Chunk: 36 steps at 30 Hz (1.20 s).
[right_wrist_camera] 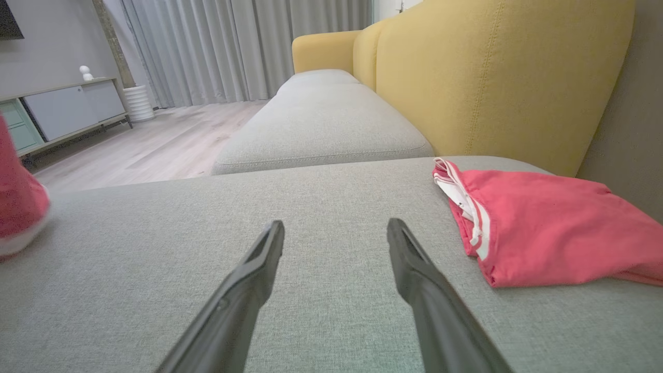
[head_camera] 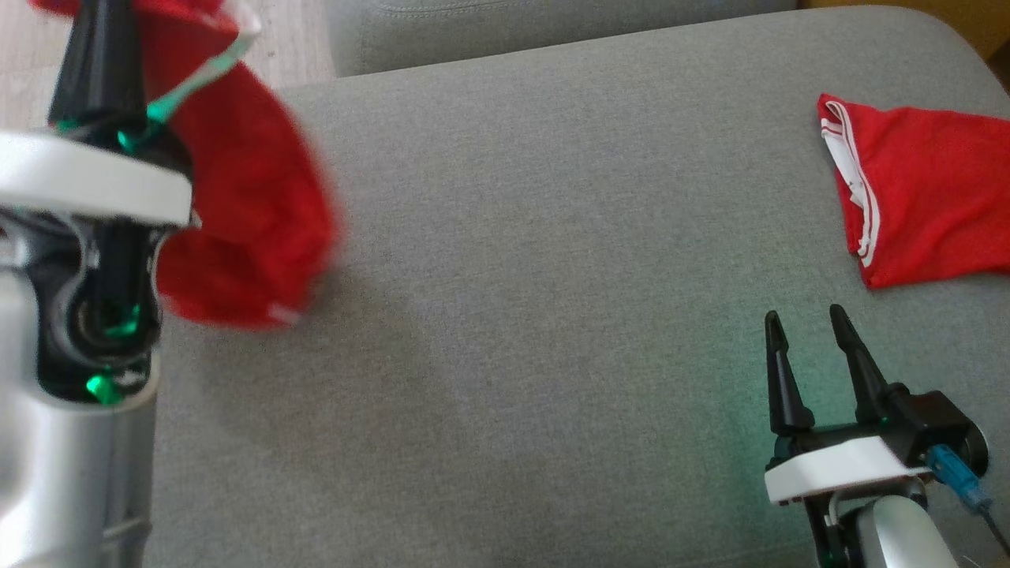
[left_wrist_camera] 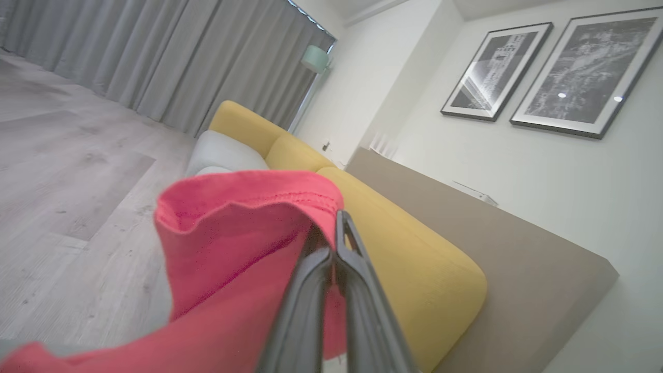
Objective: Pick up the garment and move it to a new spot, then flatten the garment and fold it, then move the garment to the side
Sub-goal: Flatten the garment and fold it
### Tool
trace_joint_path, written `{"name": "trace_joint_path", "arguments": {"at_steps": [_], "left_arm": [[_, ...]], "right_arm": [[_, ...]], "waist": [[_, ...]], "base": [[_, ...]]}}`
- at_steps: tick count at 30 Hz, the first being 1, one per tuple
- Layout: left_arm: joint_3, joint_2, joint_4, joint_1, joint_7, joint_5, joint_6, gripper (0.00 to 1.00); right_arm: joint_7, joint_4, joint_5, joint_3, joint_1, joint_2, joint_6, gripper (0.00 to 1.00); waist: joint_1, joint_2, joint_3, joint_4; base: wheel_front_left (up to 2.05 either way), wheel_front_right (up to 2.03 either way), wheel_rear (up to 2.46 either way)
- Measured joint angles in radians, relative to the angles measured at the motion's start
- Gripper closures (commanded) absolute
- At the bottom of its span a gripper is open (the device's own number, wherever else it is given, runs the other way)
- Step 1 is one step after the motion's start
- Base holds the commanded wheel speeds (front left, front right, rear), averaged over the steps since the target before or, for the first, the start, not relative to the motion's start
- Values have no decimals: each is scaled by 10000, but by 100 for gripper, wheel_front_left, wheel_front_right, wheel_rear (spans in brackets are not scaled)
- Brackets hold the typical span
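Left gripper [left_wrist_camera: 336,228] is clamped on the red garment [head_camera: 245,205], pinching a stitched hem [left_wrist_camera: 290,196] between shut fingers. The cloth hangs off it at the far left, lifted, with the low end near the left edge of the grey cushion [head_camera: 552,276]; we can't tell whether it brushes the surface. Right gripper [head_camera: 805,314] sits low at the near right, fingers apart, holding nothing, just above the cushion. We read this as the carry to a new spot. To do it well, we'd bring the load over the bare middle of the cushion and lower it until the hanging end lands first. Then we'd draw the pinch away so the cloth pays out flat instead of piling up. The right gripper looks well placed to take a second corner once one is reachable. We'd also keep well apart from the second red garment [head_camera: 931,197] lying at the far right by the yellow backrest [right_wrist_camera: 492,77], since snagging it would spoil that pile. Materials: the held piece is thin, limp knit with pale trim [head_camera: 197,79], bunched in loose folds and blurred in the head view, so it's likely swinging and will want a slow set-down. The other piece is the same red with white stripes [head_camera: 856,189] along one edge, lying flat-ish with a few creases. The cushion is coarse woven fabric, matte, broad and level with rounded corners. It should have enough grip that dragging cloth across it may wrinkle the underside.
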Motion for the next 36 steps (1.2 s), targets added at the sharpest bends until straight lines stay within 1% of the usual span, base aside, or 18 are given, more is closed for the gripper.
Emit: {"name": "trace_joint_path", "arguments": {"at_steps": [4,6,9,12,14,15,17,20,23,27,30,32,33,34,35,36], "left_arm": [[-466,-27,-44,-403,790,-476,2,100],[-934,-59,79,-399,878,-293,-8,100],[-1691,-560,502,-302,905,-278,-33,100],[-2619,-1233,1227,80,903,-314,-215,100],[-3179,-1515,1916,398,903,-345,-399,100],[-3411,-1622,2263,570,888,-382,-566,100],[-3866,-1770,2941,918,803,-537,-792,100],[-4823,-1923,3434,1393,798,-702,-1024,100],[-5722,-2080,3827,1452,771,-920,-1262,100],[-6491,-2080,4309,1421,489,-1068,-1350,100],[-7055,-2061,4604,1229,102,-1302,-1549,100],[-7359,-2079,4807,979,-165,-1352,-1559,100],[-7428,-2082,4939,848,-426,-1292,-1559,85],[-7463,-2079,5083,711,-711,-1227,-1553,51],[-7536,-2069,5233,569,-991,-1091,-1551,0],[-7611,-2073,5369,441,-1290,-876,-1547,0]], "right_arm": [[0,33,105,84,-18,0,0,0],[0,65,113,121,-21,0,0,0],[0,128,205,186,-42,0,0,0],[0,132,272,295,-84,0,0,0],[0,138,291,380,-161,0,0,0],[0,169,290,443,-229,-2,0,0],[0,305,288,635,-255,-2,0,0],[0,353,257,763,-129,0,0,0],[0,378,255,744,-1,-2,-2,0],[0,366,257,763,-3,-2,0,0],[0,359,259,757,-7,-2,0,0],[0,337,259,744,-8,-2,0,0],[0,332,259,736,-8,-2,0,0],[0,330,259,729,-14,-2,0,0],[0,316,257,719,-17,-2,0,0],[0,295,255,702,-17,-2,0,0]], "waist": [[0,0,58,-97],[0,0,118,-174],[0,0,149,-362],[1,0,237,-585],[0,0,309,-751],[0,0,330,-851],[4,0,260,-1037],[-4,0,70,-1327],[1,0,-40,-1556],[-1,0,-86,-1749],[-1,0,-35,-1784],[-1,0,26,-1757],[0,0,49,-1734],[0,0,64,-1712],[0,0,86,-1691],[-1,0,115,-1662]], "base": [[0,0,0],[0,0,0],[0,0,0],[0,0,0],[0,0,0],[0,0,0],[0,0,0],[0,0,0],[0,0,0],[0,0,0],[0,0,0],[0,0,0],[0,0,0],[0,0,0],[0,0,0],[0,0,0]]}}
